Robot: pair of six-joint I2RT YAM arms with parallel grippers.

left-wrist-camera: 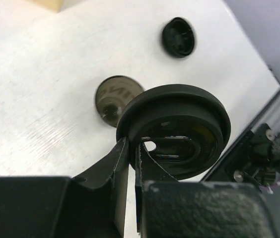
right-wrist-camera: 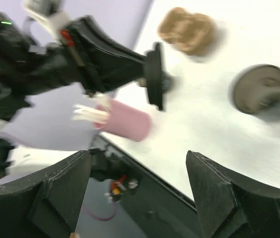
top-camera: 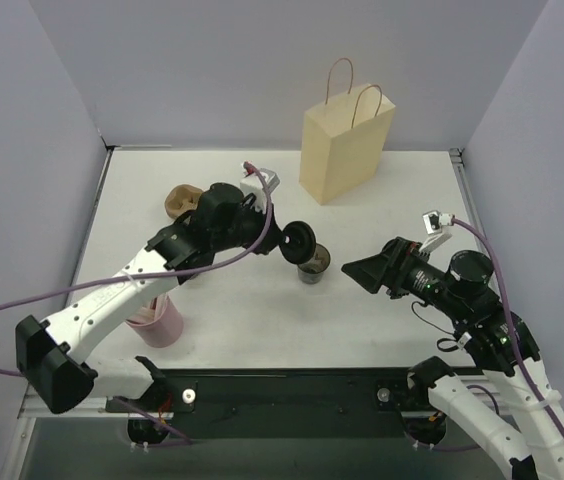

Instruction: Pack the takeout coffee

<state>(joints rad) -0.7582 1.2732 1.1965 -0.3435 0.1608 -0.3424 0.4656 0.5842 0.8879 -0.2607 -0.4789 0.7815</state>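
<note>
The takeout coffee cup (top-camera: pixel 313 266) stands open at the table's middle, small and dark, with its bare bottom showing inside. Its round dark grey lid (top-camera: pixel 298 240) is off and tilted on edge, just left of and above the cup. My left gripper (top-camera: pixel 285 240) is shut on the lid's rim; the left wrist view shows the fingers (left-wrist-camera: pixel 121 157) pinching the lid (left-wrist-camera: pixel 177 130), with the cup (left-wrist-camera: pixel 116 99) beyond. My right gripper (top-camera: pixel 359 272) is open and empty, just right of the cup. The right wrist view shows the lid (right-wrist-camera: pixel 155 82) and the blurred cup (right-wrist-camera: pixel 261 91).
A tan paper bag (top-camera: pixel 345 140) with handles stands upright at the back. A brown pulp tray (top-camera: pixel 182 200) lies at the left, behind my left arm. A pink cup with pale sticks (top-camera: pixel 159 322) stands near the front left edge, under that arm.
</note>
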